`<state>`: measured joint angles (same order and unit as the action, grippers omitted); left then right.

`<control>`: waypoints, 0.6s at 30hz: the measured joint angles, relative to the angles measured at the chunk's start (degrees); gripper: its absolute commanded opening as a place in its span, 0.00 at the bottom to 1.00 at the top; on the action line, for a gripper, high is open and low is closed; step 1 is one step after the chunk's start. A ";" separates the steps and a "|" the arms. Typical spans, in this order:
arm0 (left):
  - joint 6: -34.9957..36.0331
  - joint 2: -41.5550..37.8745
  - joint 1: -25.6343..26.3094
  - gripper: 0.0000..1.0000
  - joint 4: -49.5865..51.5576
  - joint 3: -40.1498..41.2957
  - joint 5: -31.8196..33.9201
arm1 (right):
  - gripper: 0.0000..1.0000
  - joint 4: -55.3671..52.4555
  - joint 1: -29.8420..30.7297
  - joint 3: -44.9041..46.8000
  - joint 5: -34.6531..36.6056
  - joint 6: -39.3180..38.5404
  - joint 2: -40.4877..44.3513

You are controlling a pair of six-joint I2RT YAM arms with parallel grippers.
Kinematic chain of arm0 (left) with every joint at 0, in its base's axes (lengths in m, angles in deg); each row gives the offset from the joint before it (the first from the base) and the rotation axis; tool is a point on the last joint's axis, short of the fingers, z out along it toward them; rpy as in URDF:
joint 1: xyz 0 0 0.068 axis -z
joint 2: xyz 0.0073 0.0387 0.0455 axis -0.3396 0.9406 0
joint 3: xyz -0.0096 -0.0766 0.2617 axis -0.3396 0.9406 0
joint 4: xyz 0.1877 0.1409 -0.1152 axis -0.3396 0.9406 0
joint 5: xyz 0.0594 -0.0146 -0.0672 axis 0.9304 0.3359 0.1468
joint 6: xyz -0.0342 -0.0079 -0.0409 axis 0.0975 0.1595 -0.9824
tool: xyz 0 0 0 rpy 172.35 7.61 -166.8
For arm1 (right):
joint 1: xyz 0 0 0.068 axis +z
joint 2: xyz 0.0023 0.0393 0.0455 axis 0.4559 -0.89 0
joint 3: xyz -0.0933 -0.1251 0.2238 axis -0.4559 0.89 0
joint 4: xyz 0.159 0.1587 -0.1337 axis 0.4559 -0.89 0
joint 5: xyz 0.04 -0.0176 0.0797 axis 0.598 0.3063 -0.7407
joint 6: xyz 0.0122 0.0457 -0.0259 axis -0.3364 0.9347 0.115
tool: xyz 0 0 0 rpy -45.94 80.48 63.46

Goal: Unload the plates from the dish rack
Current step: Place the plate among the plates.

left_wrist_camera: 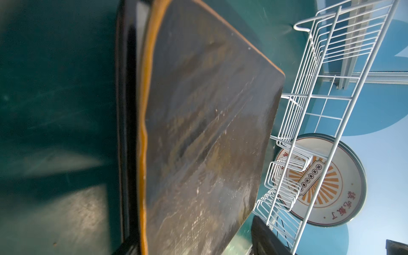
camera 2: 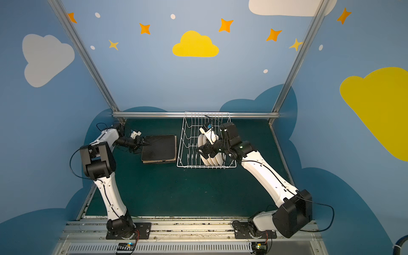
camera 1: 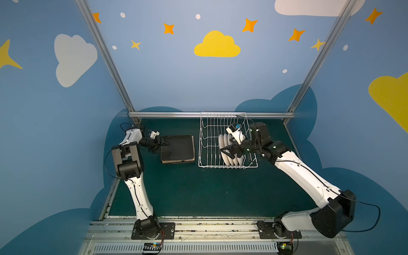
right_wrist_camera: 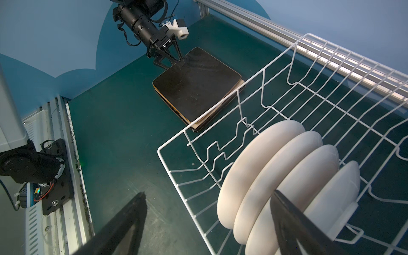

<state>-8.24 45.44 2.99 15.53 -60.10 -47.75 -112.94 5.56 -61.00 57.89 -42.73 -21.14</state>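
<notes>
My left arm (camera 1: 137, 198) and right arm (camera 1: 306, 173) wear white shells, black joints, thin black cables, and seemingly triangular black fingers (right_wrist_camera: 293, 220).

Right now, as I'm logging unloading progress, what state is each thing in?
dish rack: upright, partly empty.
round plates: four, standing on edge in the dish rack.
square plates: stacked flat, black faces up, on the table.
left gripper: open, at the stack's edge.
right gripper: open, over the round plates.
</notes>
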 measured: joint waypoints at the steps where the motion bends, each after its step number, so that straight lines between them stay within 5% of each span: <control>1: -0.24 0.00 0.02 0.74 0.09 -0.17 0.37 | 0.87 -0.02 0.02 0.00 0.00 0.00 0.00; 18: -3.67 -0.85 -0.39 0.82 -1.51 -0.13 8.72 | 0.87 0.04 0.26 -0.76 -0.04 -0.04 -0.37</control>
<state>-11.92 44.59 2.59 14.02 -60.23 -39.03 -112.90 5.82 -61.77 57.84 -42.78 -21.52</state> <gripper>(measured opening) 0.820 0.873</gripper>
